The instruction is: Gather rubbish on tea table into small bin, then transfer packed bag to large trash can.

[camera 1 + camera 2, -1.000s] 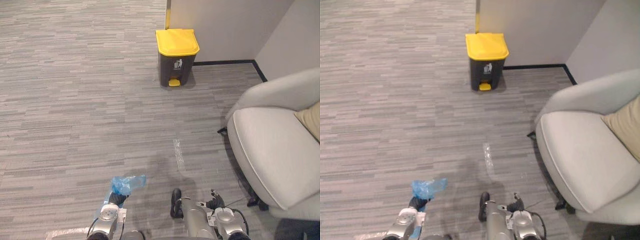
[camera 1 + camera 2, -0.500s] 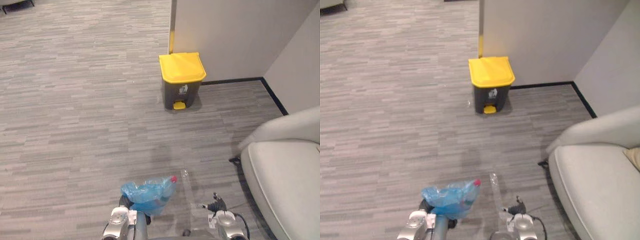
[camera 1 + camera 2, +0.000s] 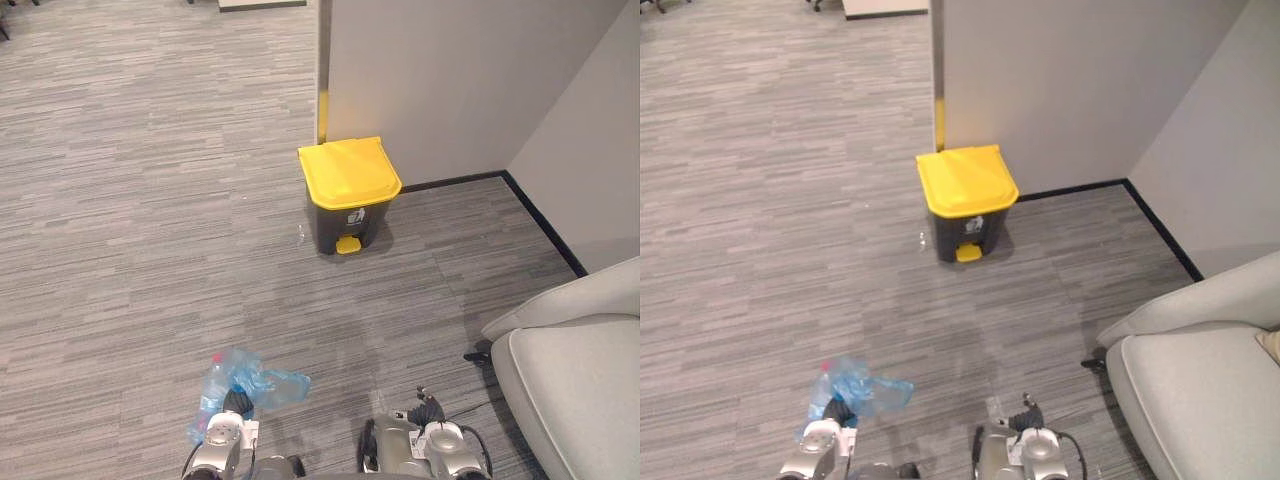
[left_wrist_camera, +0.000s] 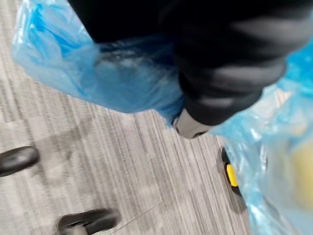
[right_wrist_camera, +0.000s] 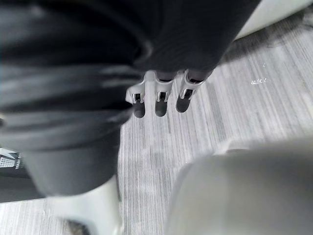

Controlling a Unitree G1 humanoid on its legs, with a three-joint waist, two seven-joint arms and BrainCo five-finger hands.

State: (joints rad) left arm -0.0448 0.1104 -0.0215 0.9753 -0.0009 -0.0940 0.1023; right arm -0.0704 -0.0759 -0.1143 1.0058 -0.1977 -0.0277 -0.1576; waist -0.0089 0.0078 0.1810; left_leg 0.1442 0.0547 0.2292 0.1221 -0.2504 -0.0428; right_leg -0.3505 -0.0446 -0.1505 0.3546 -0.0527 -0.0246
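Observation:
A dark grey trash can with a yellow lid and pedal stands on the carpet against a partition wall, lid down. A crumpled blue plastic bag is bunched in my left hand low in the eye views, well short of the can. A bottle's red cap pokes out of it. In the left wrist view the bag wraps round the hand's dark cover. My right hand hangs over the carpet, fingers relaxed and holding nothing.
A light grey armchair fills the lower right. The partition wall and a side wall with black skirting close off the corner behind the can. Grey striped carpet stretches out to the left.
The camera has moved, so the can sits lower and closer in the picture and less armchair shows. The bottle has swung from the right of my left hand to its left.

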